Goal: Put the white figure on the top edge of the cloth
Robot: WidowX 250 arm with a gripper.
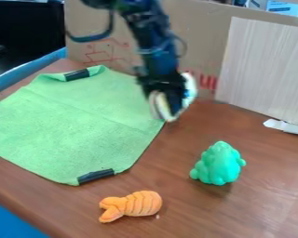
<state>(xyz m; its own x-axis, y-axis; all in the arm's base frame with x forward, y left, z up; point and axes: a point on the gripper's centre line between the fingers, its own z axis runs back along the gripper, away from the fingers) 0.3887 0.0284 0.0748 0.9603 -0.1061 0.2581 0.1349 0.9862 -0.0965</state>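
Here's the placing stage, it seems: the black two-finger gripper (171, 101) has its fingers closed around the rounded white figure (163, 110) beside the green fabric cloth (74, 121), needing top-edge alignment, then release!

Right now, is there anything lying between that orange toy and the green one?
No, in the camera view there's just bare brown tabletop between the orange toy and the green toy.
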